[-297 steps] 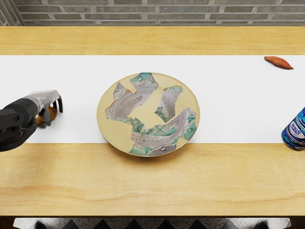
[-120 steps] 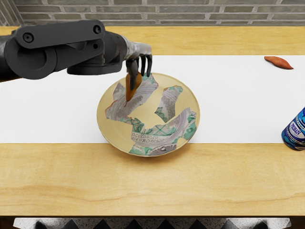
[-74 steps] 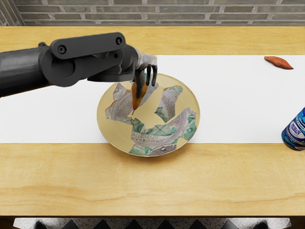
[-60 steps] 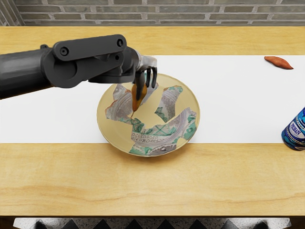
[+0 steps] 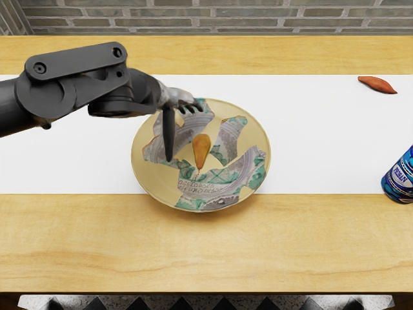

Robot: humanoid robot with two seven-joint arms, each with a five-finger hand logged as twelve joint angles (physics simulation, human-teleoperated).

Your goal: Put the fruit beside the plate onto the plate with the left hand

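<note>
An orange pear-shaped fruit lies on the middle of the round yellow plate with green and grey patches. My left hand hovers over the plate's upper left part, just left of the fruit. Its fingers are spread, one pointing straight down, and they hold nothing. The dark left arm comes in from the left edge. There is no right arm in the picture.
A reddish sweet potato lies at the far right on the white table runner. A blue can stands at the right edge. The wooden table runs along the front; a brick wall stands behind.
The left hand carried the fruit from left of the plate to above it, then let go. The fruit now lies on the plate and the hand has drawn back left.
</note>
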